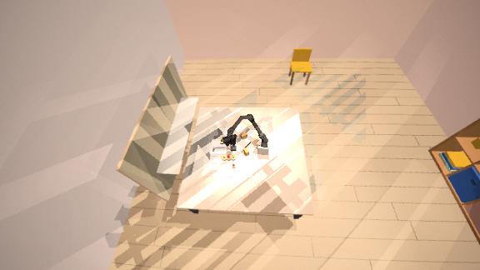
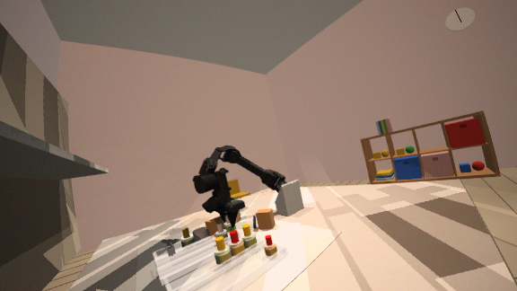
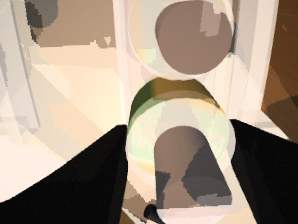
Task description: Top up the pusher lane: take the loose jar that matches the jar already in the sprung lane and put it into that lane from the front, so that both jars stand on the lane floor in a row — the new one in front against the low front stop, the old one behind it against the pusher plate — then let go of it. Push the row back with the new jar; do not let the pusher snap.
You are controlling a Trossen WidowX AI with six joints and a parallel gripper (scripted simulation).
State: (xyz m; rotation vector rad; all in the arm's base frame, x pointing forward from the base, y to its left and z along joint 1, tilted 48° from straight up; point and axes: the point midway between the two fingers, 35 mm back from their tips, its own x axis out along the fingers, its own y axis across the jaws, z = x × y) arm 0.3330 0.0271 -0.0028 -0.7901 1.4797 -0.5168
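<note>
So the claw (image 2: 232,224) (image 3: 176,131) is all black, and the jar in it (image 3: 175,145) has a greyish-brown cap over a pale green and yellowish body; of the three jars in a row, two have yellow caps (image 2: 220,243) (image 2: 246,230) and one has a red cap (image 2: 233,236), the chair (image 1: 301,66) is yellow, and the table (image 1: 225,196) is cream with brown angular shadow patches

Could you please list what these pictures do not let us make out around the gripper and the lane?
- Held jar's base: wrist view, hidden beneath its body.
- Rear jar's far side: wrist view, cut by the top edge.
- Fingertips' contact: top view, too small.
</note>
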